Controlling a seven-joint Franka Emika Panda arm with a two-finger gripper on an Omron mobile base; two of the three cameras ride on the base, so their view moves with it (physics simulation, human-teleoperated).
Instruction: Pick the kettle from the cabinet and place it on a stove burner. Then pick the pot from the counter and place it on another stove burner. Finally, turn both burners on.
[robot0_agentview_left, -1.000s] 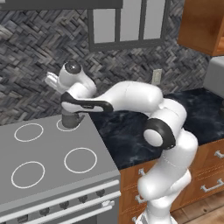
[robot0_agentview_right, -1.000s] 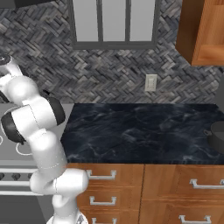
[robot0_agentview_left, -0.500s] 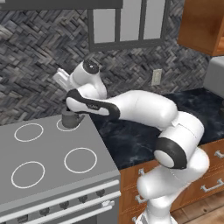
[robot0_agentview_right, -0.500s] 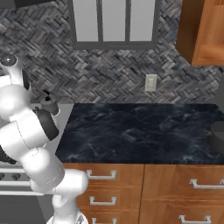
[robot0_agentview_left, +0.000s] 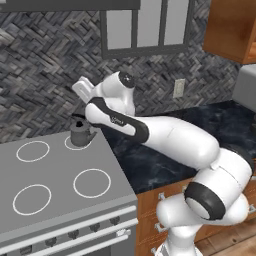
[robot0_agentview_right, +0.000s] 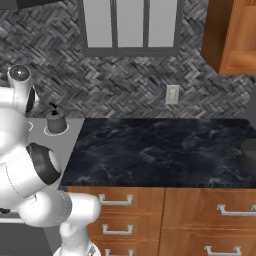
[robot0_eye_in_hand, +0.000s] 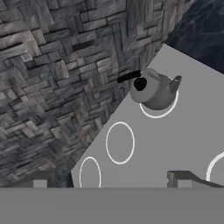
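Observation:
The small dark grey kettle (robot0_agentview_left: 81, 132) (robot0_agentview_right: 56, 121) (robot0_eye_in_hand: 153, 89) stands upright on the stove's back right burner, with nothing touching it. My gripper (robot0_agentview_left: 81, 90) (robot0_eye_in_hand: 109, 179) hangs open and empty, up above and in front of the kettle. The pot (robot0_agentview_right: 247, 155) rests at the far right end of the black counter (robot0_agentview_right: 160, 150) (robot0_agentview_left: 225, 120). The brown wall cabinet (robot0_agentview_right: 232, 35) (robot0_agentview_left: 230, 27) is at the upper right.
The grey stove (robot0_agentview_left: 55, 200) (robot0_eye_in_hand: 175, 144) has several more burner rings bare, and a row of knobs (robot0_agentview_left: 75, 234) along its front. A wall outlet (robot0_agentview_right: 172, 94) sits above the counter. Brown drawers (robot0_agentview_right: 200, 220) lie under the counter.
My gripper has lifted off the kettle and moved up and away from the wall, with the arm swinging round. The kettle stays on its burner.

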